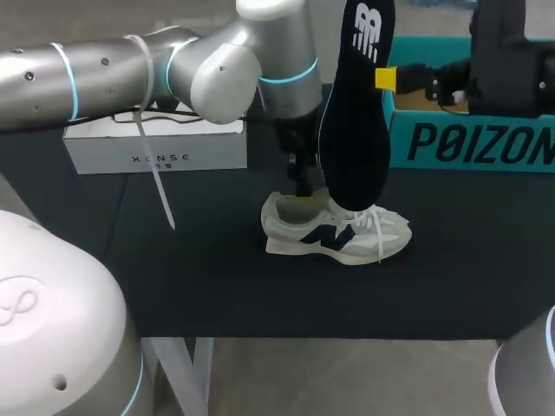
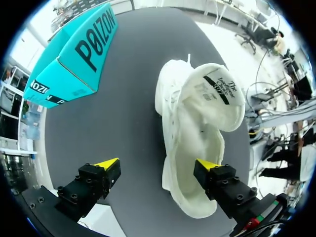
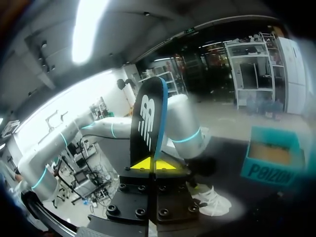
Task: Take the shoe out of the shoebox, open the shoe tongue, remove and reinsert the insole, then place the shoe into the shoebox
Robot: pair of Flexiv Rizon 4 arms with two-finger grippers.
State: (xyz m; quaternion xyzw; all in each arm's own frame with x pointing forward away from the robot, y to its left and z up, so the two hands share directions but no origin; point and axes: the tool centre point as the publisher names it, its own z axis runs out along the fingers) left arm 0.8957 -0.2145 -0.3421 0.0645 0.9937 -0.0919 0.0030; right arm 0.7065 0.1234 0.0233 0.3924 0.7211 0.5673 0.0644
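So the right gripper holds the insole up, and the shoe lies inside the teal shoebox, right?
No. The right gripper holds the insole up, but the shoe stands on the table, outside the teal shoebox, as the head view shows.

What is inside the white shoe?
The shoe looks bare and pale inside; the dark insole is out, pinched in the right gripper. Its toe end is hidden under the tongue.

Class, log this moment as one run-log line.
step: insole removed | right gripper: shut on insole, upright | left gripper: open at shoe heel | shoe: on table, outside shoebox
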